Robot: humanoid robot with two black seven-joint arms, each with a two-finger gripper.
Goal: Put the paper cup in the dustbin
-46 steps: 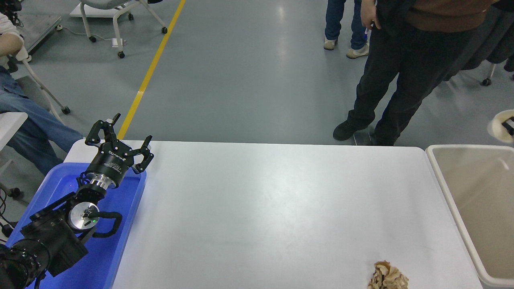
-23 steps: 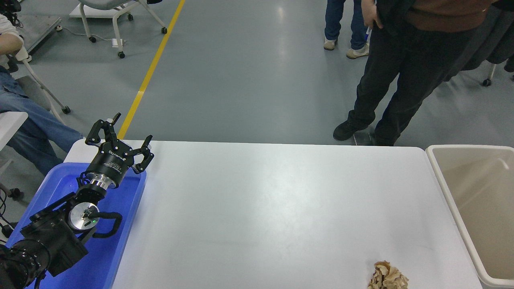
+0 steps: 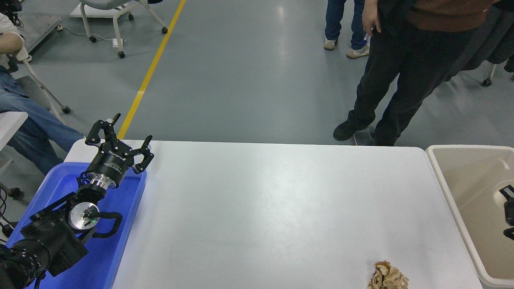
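2 black arms in the head view. Left gripper (image 3: 120, 138) parked over the far end of a blue plastic tray (image 3: 120, 237) at the lower left, jaws spread wide and holding nothing. Right gripper (image 3: 509, 210) cut off by the right edge, only some black parts showing inside the dustbin (image 3: 441, 176); jaw state impossible to tell. Small pale rounded shape (image 3: 501, 194) just beside those black parts, low within the bin, possibly the paper cup, too little of it visible to be sure. Beige bin standing at the right end of the white worktop (image 3: 261, 208), rim close against the worktop's edge. Crumpled brown-beige paper wad (image 3: 387, 276) lying on the worktop near its near right corner, apart from the bin. Beyond the far edge, on the grey floor, 1 person in dark trousers and black shoes (image 3: 385, 88) standing close to the worktop, another pair of legs in blue jeans (image 3: 341, 20) farther back. Seated person in jeans (image 3: 32, 124) at the left edge, beside a white chair frame. Yellow line (image 3: 150, 70) running across the floor toward the worktop's far left corner. Wheeled chair base (image 3: 116, 24) at the top left.
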